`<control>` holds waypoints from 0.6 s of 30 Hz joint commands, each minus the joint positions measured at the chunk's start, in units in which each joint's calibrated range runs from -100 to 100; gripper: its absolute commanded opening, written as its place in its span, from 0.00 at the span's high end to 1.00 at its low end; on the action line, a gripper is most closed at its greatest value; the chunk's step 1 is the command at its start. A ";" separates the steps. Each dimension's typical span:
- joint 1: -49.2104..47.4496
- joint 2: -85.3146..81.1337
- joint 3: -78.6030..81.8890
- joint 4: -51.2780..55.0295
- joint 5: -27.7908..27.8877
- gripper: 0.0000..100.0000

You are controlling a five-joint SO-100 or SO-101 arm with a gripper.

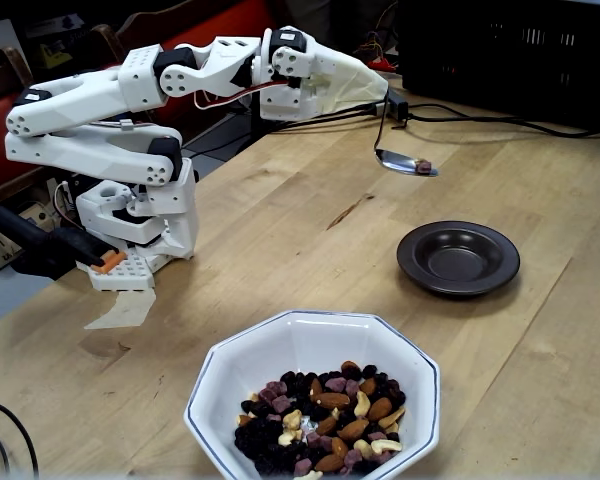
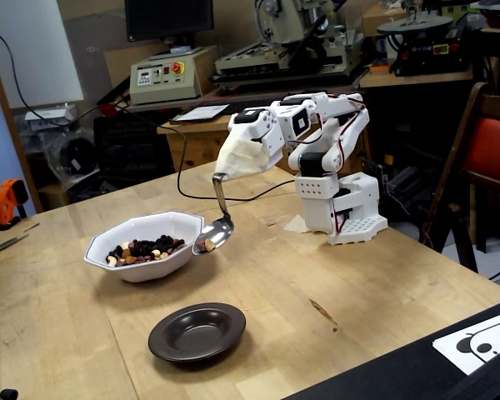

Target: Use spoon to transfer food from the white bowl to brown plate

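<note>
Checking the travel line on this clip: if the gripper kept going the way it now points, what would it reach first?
The gripper, wrapped in cloth so its fingers are hidden, points outward and slightly down, holding the spoon clear of the white bowl. Ahead looks like bare table; depth is uncertain, so this is tentative.

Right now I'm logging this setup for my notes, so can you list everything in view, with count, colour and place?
white bowl: one, glossy white with a blue rim line, on the table nearest the camera in a fixed view.
food: one heap of brown, pale and dark pieces in the white bowl; a few pieces ride in the spoon.
brown plate: one, dark brown, empty, on the table apart from the bowl.
spoon: one, silver, in the air beside the bowl, not over the plate.
table: one, light wood.
control box: one, beige, on the bench behind.
arm: one, white.
fingers: covered by a pale cloth wrap that the spoon handle enters.
</note>
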 commanded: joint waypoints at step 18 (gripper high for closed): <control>0.42 8.23 -3.96 -0.57 0.15 0.97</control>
